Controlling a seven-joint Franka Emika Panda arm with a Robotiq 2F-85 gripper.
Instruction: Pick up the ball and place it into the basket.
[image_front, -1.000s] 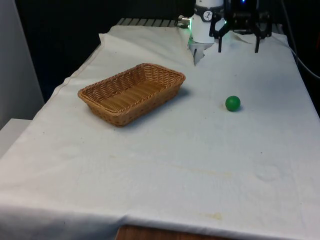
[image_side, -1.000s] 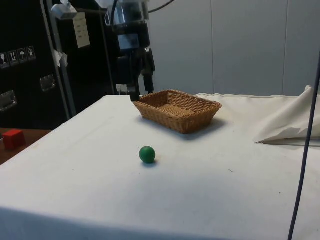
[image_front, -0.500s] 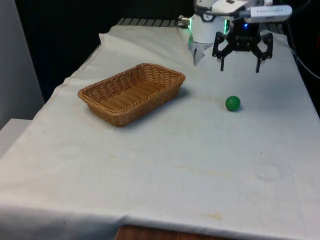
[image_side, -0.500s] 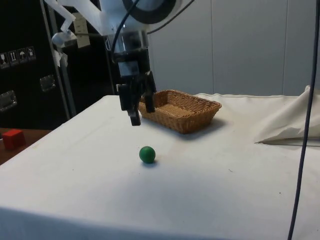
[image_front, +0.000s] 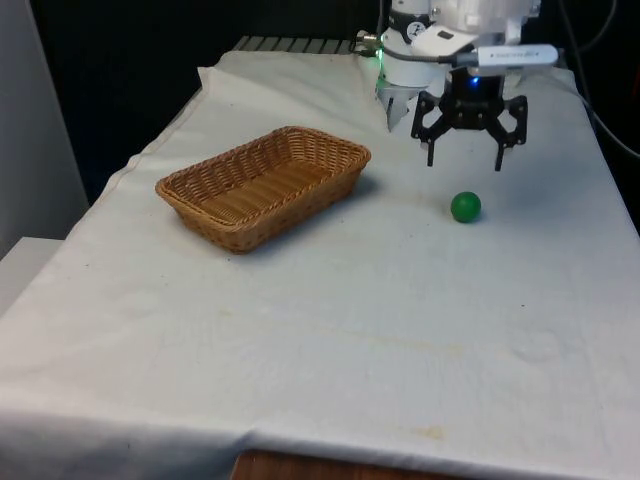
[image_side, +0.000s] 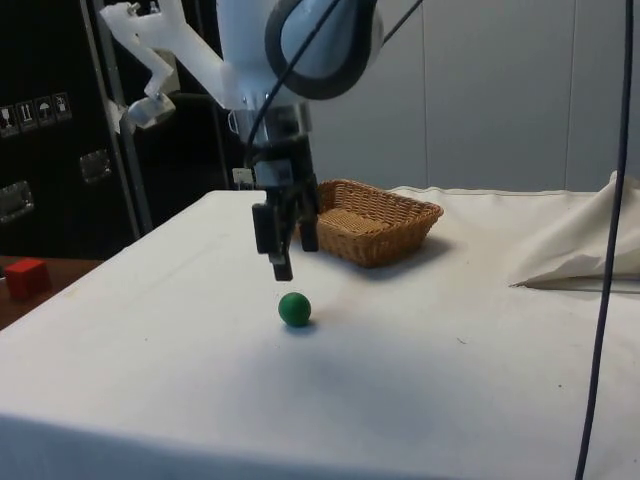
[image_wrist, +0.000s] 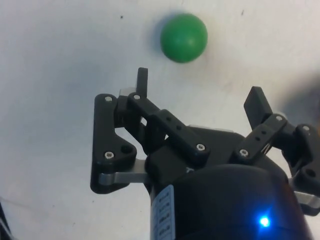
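Front view: green ball on white-clothed bench, well apart from wicker basket, towards the front view's right. Gripper above ball, fingers spread wide, holding nothing.

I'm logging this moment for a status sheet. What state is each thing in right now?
ball: resting on the cloth, not held, outside the basket.
basket: upright on the cloth, nothing in it.
gripper: jaws open, holding nothing, hanging above the cloth just behind the ball.
white cloth: spread over the table.
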